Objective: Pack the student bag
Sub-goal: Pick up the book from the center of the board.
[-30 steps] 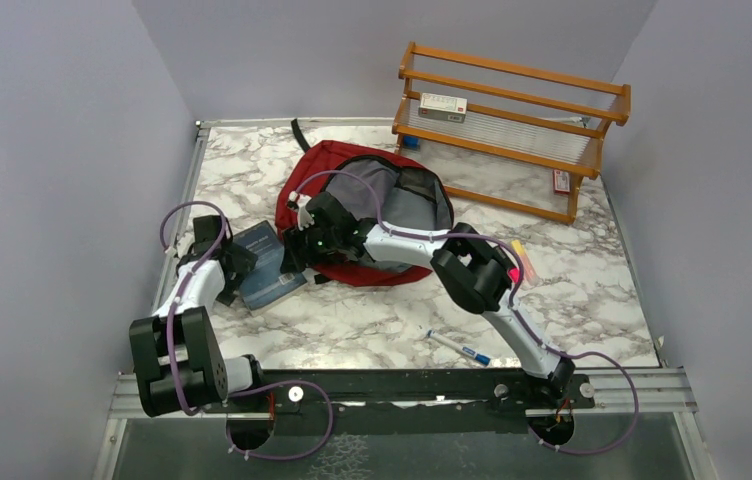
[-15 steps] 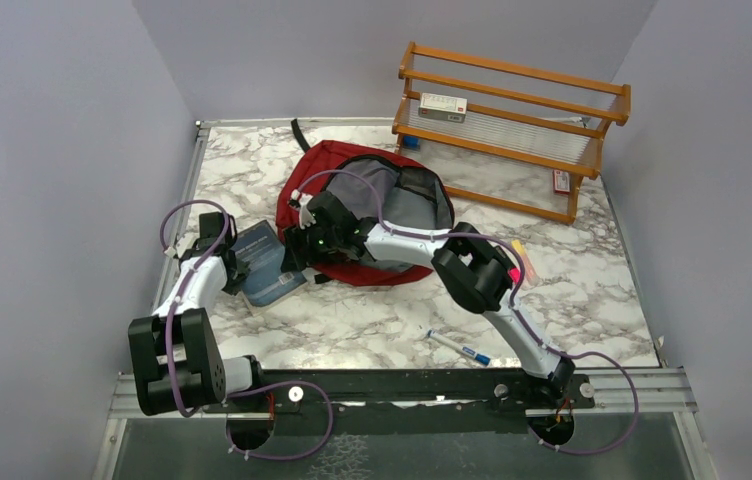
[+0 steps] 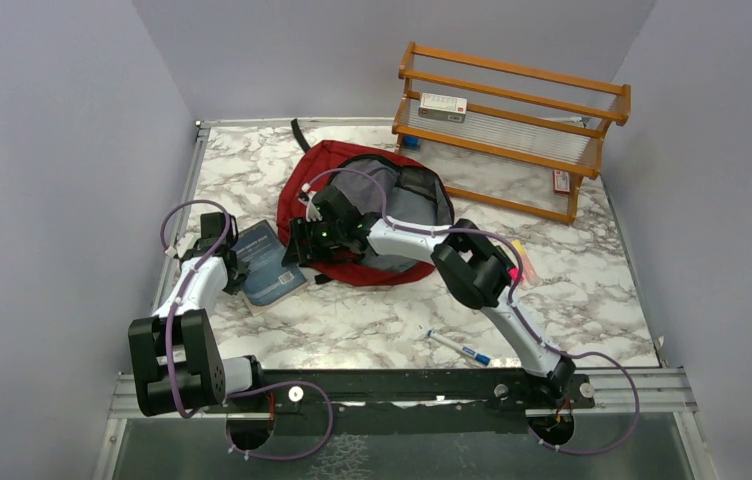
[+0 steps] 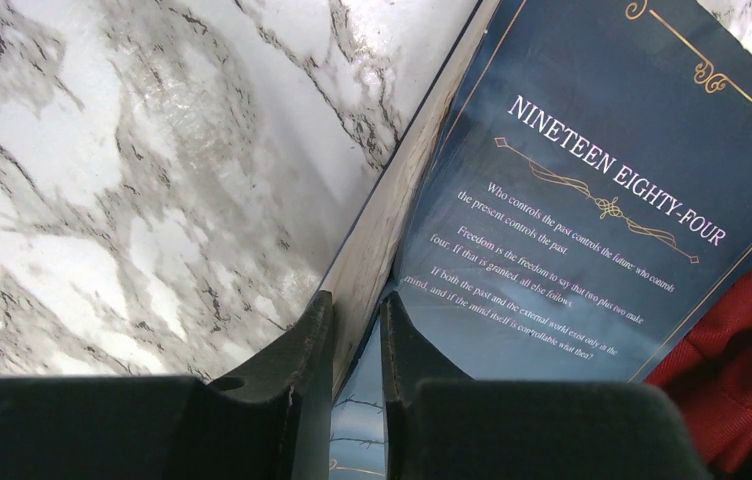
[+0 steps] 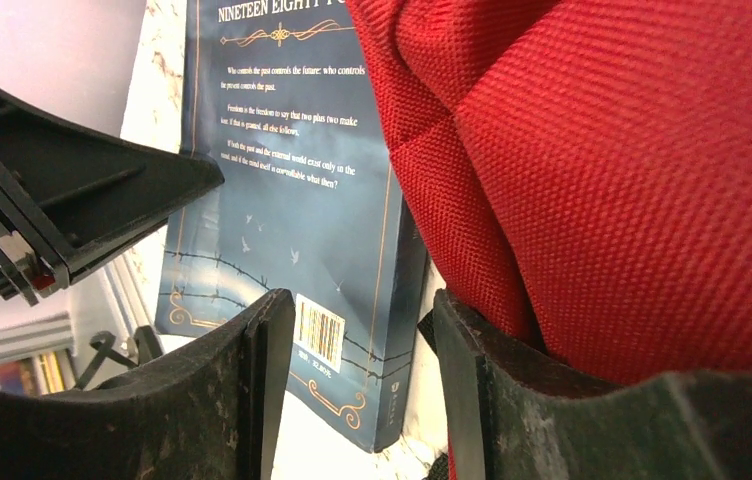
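Where the bag (image 3: 324, 165) lies open on the table (image 3: 372, 320), its left edge is beside a dark blue book (image 4: 572, 200) reading "NINETEEN EIGHTY-FOUR" and "Who controls the past controls the future", with a barcode (image 5: 320, 335) near one corner. The left pincer (image 4: 355, 310) pinches the book's page edge. The right pincer (image 5: 362, 310) gapes beside the bag, red fabric against one finger.

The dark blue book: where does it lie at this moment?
In the top view, the dark blue book lies on the marble table, left of centre, beside the red backpack; the left gripper pinches its outer edge.
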Controlling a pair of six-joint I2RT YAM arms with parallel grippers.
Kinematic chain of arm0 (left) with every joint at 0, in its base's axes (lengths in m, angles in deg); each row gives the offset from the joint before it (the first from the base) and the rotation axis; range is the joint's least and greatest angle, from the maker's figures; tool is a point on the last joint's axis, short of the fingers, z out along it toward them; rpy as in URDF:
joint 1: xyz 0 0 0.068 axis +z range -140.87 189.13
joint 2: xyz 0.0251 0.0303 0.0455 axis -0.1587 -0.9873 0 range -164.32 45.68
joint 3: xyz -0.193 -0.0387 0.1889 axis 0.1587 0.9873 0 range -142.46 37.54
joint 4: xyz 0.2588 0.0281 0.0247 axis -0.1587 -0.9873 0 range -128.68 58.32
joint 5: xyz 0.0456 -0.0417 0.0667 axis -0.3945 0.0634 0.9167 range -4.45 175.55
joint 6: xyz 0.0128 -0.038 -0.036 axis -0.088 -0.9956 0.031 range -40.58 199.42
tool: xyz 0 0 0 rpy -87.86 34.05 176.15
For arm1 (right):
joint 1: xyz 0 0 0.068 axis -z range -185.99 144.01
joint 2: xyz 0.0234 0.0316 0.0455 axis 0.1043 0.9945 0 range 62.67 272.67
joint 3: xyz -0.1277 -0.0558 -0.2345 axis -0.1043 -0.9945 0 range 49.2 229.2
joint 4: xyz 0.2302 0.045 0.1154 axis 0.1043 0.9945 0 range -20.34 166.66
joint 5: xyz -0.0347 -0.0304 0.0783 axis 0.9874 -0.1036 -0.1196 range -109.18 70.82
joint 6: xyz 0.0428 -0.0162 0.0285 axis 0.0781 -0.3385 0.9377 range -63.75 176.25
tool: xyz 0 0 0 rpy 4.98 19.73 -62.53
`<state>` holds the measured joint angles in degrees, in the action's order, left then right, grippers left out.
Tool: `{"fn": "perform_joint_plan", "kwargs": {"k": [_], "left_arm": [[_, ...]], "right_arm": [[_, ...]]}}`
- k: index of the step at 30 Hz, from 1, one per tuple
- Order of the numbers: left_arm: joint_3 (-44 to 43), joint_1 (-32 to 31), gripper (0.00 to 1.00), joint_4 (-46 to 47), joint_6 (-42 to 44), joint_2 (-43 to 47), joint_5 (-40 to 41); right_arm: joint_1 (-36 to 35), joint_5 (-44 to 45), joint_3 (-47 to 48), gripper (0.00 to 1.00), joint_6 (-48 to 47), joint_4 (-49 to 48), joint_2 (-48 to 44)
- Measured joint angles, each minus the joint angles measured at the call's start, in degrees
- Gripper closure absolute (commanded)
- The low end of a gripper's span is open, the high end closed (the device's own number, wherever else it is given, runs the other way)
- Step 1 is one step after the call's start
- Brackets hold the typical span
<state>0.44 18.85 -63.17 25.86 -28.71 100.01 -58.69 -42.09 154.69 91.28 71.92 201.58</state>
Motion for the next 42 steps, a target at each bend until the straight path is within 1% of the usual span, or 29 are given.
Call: {"fn": "perform_joint_plan", "kwargs": {"k": [10,17,20,23,27,31,32,35,38,42], "left_arm": [[-0.02,0.0,1.0,0.07,0.28,-0.02,-0.09],[0.09,-0.11,1.0,0.48,1.22,-0.02,-1.36],[0.15,-0.46,1.0,0.63,1.55,-0.02,-1.31],[0.22,-0.61,1.0,0.74,1.77,-0.02,-1.18],[0.26,-0.74,1.0,0.85,1.99,0.0,-1.03],[0.48,-0.79,1.0,1.09,2.19,0.2,-1.03],[0.52,-0.81,1.0,1.16,2.21,0.24,-1.03],[0.55,-0.85,1.0,1.22,2.36,0.26,-1.03],[0.55,-0.87,1.0,1.27,2.51,0.26,-1.03],[0.66,-0.96,1.0,1.4,2.73,0.39,-1.01]], "right_arm": [[0.96,-6.73,0.07,0.45,9.38,-4.0,1.66],[1.51,-9.97,0.07,0.45,11.72,-6.25,2.47],[1.64,-10.56,0.04,0.5,12.22,-6.86,2.6],[1.9,-10.86,-1.25,0.58,12.98,-8.94,2.6],[2.19,-10.97,-3.78,0.59,13.66,-13.0,2.56],[2.19,-10.78,-3.43,0.6,13.42,-12.37,2.54],[2.14,-10.47,-2.97,0.6,13.2,-11.45,2.54],[1.75,-8.7,-1.11,0.51,12.55,-7.67,2.62],[1.01,-6.1,1.16,0.49,11.5,-4.04,2.84],[-0.35,-0.39,2.89,0.46,9.66,-0.39,2.84]]}}
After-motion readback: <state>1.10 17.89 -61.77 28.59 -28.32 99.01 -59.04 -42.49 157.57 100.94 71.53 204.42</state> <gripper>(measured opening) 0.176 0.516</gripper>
